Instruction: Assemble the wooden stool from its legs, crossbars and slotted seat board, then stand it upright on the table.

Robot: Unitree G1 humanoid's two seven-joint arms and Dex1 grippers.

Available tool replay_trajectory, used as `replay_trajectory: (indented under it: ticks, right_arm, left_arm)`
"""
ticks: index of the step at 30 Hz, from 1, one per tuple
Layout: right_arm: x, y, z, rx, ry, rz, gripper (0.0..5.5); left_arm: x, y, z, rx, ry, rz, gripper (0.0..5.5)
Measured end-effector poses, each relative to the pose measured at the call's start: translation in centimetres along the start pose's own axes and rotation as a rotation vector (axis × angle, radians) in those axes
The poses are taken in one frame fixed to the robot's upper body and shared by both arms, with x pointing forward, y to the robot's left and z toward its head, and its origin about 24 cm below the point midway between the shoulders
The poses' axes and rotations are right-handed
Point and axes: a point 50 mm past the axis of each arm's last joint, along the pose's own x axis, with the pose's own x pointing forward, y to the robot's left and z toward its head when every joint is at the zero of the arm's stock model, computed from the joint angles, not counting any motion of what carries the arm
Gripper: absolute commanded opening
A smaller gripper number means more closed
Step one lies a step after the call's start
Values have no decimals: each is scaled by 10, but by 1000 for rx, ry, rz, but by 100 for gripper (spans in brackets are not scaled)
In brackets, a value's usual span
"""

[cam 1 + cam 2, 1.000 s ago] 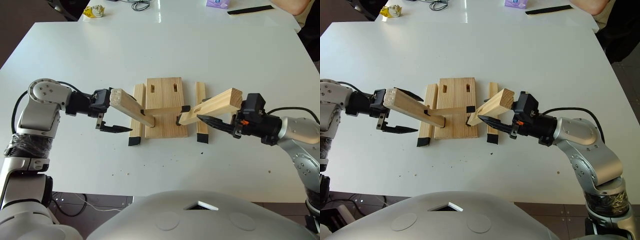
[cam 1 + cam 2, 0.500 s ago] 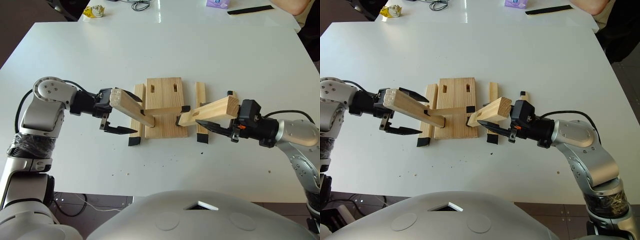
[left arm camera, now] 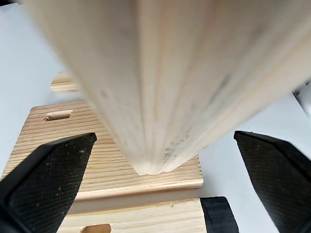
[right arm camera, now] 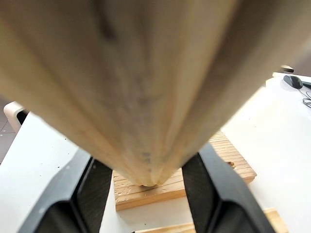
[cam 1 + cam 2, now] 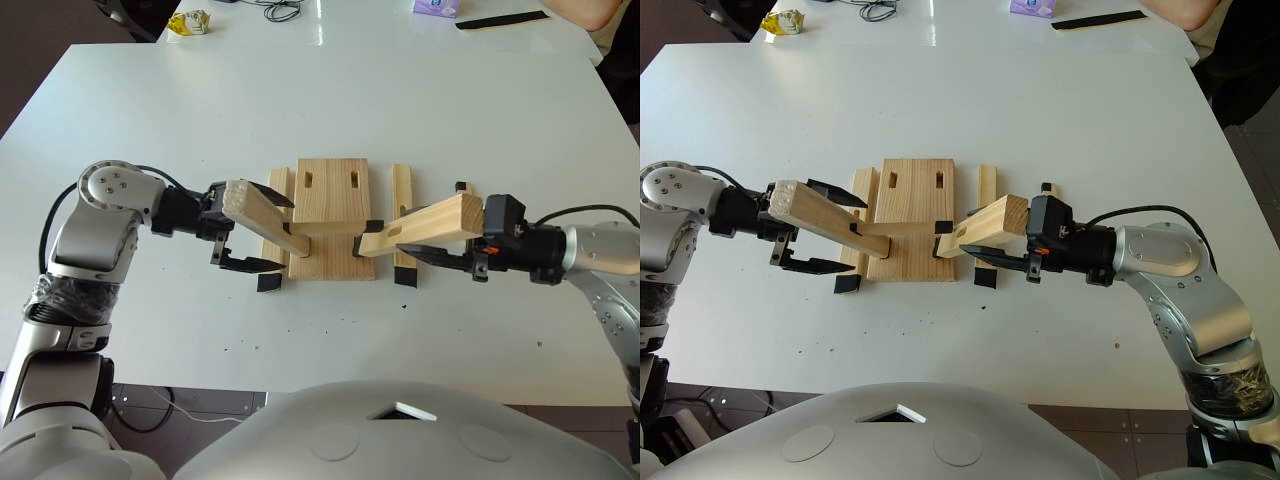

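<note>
The slotted seat board [image 5: 333, 195] lies flat at the table's middle. Over its middle a thin crossbar [image 5: 335, 228] runs between two raised wooden legs. My left gripper [image 5: 286, 235] is open around the left leg [image 5: 255, 215], which slopes down to the crossbar's left end. My right gripper [image 5: 420, 235] is shut on the right leg [image 5: 425, 222], which slopes to the crossbar's right end. In the left wrist view the leg [image 3: 160, 73] sits between black fingers [image 3: 43, 179] above the board [image 3: 63, 145]. The right wrist view shows its leg [image 4: 146, 73] above the board [image 4: 228, 160].
Two more legs lie flat beside the board, one on its left [image 5: 277, 185] and one on its right [image 5: 402, 195], each with a black foot. A yellow wrapper [image 5: 188, 22], a purple box [image 5: 435, 7] and a black strip [image 5: 500, 19] sit along the far edge.
The right gripper has dropped and tilted its leg flatter toward the table. The left gripper has slid a little to the right with its leg.
</note>
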Motion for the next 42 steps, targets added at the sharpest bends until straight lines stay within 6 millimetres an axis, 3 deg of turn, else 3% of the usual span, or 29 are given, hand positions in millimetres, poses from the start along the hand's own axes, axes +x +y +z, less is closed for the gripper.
replay_trajectory:
  ticks: [30, 42]
  right_arm:
    - [2, -28, 1, 75, 36, 150, 202]
    - [-1, -28, -7, 75, 0, 117, 202]
  left_arm:
    - [8, -11, -3, -57, -35, 24, 526]
    - [10, 3, 11, -107, -87, 28, 526]
